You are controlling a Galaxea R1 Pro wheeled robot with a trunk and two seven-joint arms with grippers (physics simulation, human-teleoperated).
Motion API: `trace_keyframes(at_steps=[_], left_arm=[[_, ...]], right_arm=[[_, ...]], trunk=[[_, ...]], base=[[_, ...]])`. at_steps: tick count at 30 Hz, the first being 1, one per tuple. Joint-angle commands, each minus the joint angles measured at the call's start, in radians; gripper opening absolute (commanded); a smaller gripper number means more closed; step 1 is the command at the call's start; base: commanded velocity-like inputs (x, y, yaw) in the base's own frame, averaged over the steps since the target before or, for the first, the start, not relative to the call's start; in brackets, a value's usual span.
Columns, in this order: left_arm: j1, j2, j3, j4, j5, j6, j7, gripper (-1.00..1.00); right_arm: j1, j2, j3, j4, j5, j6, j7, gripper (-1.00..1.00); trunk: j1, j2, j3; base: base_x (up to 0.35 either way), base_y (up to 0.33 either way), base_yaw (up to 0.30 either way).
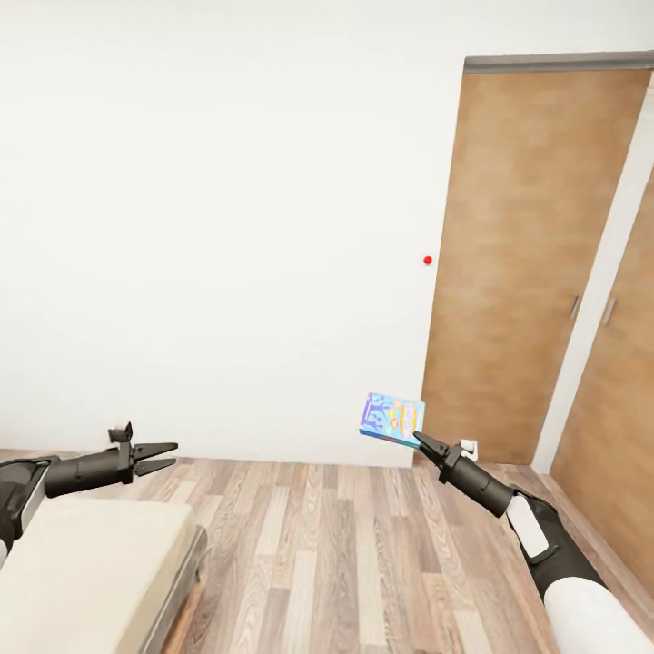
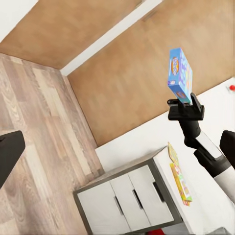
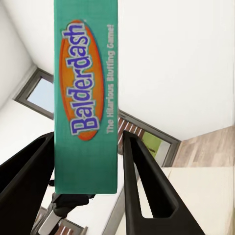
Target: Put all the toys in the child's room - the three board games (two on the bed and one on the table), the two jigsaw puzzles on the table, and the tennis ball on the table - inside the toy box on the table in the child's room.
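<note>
A home bedroom: bed [image 1: 91, 563], wood-plank floor [image 1: 363, 545], white walls [image 1: 227, 227], wooden doors [image 1: 518, 254].

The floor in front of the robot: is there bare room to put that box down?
Yes. Bare wood floor runs between the bed and the wooden doors. The right gripper holds the blue box; the left gripper hangs open above the bed.

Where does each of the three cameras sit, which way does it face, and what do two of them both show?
Head view: on the head, facing a white wall and wooden door; both arms show, the right gripper holding the board game.
Left wrist view: on the left arm, facing that board game and a drawer cabinet.
Right wrist view: between the right fingers, facing the box edge lettered "Balderdash".
Shared: the board game.
</note>
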Motion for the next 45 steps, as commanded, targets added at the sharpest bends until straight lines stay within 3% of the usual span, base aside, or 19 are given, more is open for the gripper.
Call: trace_keyframes(at_steps=[1,45], left_arm=[[0.0,0.0,0.004,0.0,-0.006,0.01,-0.006,1.0],[0.0,0.001,0.003,-0.001,-0.007,0.012,-0.006,1.0]], right_arm=[[-0.001,0.0,-0.001,0.001,-0.006,0.008,0.001,-1.0],[-0.001,0.0,-0.022,0.001,-0.006,0.008,0.001,-1.0]], trunk=[[0.0,-0.001,0.0],[0.0,-0.001,0.038]], base=[[0.0,0.0,-0.253],[-0.002,0.0,-0.253]])
